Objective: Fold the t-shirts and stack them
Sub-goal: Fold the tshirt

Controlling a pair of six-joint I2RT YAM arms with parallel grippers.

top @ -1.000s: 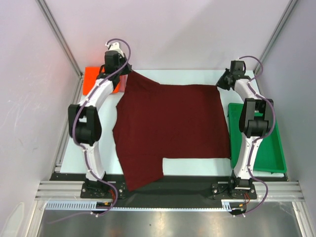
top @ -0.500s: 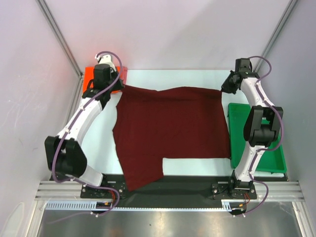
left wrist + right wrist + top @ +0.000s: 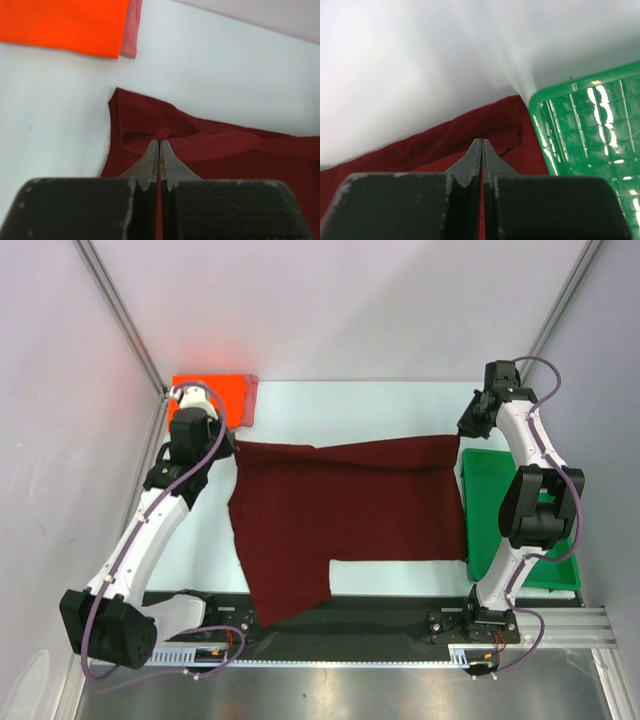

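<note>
A dark maroon cloth t-shirt (image 3: 350, 510) lies across the middle of a white table (image 3: 350, 405). Beyond its far left corner, a folded bright orange-red t-shirt (image 3: 222, 392) rests on a pinkish folded t-shirt (image 3: 132, 25). A green plastic tray (image 3: 555, 565) sits just right of the maroon one.

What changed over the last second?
The left hand and right hand stayed shut on the far corners of the maroon t-shirt and pulled its far edge toward the near side. The left arm swung out leftward, uncovering the orange t-shirt. The shirt's near half and the green tray are unchanged.
</note>
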